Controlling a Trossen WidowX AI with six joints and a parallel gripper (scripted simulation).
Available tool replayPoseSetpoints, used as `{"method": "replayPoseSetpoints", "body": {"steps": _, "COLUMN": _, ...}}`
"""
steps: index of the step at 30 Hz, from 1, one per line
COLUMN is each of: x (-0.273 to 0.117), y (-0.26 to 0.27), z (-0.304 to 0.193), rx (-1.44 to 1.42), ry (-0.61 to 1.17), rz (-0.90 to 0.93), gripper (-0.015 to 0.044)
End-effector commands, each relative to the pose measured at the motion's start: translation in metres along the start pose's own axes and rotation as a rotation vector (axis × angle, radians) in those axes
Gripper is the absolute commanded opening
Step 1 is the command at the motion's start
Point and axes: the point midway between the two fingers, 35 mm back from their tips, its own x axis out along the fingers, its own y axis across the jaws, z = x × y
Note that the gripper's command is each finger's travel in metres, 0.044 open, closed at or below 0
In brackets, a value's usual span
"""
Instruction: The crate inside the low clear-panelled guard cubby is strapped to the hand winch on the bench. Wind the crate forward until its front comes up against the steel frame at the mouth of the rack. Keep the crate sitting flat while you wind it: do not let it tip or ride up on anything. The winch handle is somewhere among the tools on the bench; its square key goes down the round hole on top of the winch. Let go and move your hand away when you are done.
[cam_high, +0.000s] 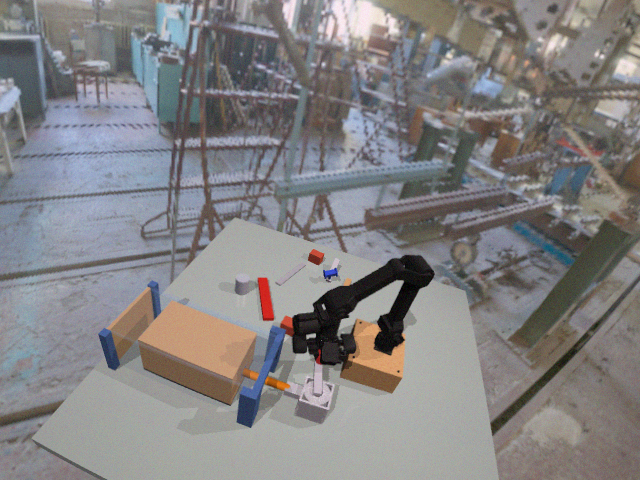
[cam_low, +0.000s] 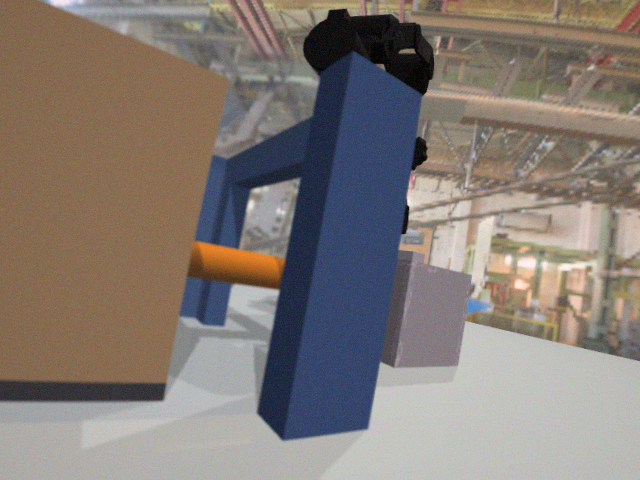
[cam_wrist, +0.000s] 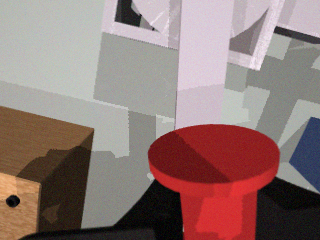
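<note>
The tan crate (cam_high: 197, 349) sits flat inside the clear-panelled cubby, its front a little behind the blue steel frame (cam_high: 261, 373). An orange strap (cam_high: 264, 381) runs from the crate through the frame to the grey winch (cam_high: 314, 398). In the exterior view a gap shows between the crate (cam_low: 87, 217) and the blue frame post (cam_low: 336, 248), with the strap (cam_low: 235, 266) spanning it. The winch handle's grey arm (cam_high: 319, 381) stands in the winch top. My gripper (cam_high: 326, 352) is shut on the handle's red knob (cam_wrist: 214, 165), behind the winch in the top view. The wrist view shows the grey arm (cam_wrist: 202, 60) running from the knob to the winch.
A wooden block (cam_high: 374, 356) carries the arm's base, right of the winch. Behind lie a long red bar (cam_high: 265, 298), a small red block (cam_high: 286, 325), a grey cylinder (cam_high: 241, 283), a grey strip (cam_high: 291, 274), a red block (cam_high: 315, 256) and a blue-white part (cam_high: 330, 271).
</note>
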Motion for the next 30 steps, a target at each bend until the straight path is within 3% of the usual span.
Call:
{"method": "replayPoseSetpoints", "body": {"steps": 1, "x": -0.003, "y": -0.025, "z": 0.000, "rx": 0.002, "ry": 0.007, "rz": -0.059, "gripper": 0.0000}}
{"method": "replayPoseSetpoints", "body": {"steps": 30, "x": -0.006, "y": -0.068, "z": 0.017, "rx": 0.001, "ry": 0.005, "rz": -0.062, "gripper": 0.0000}}
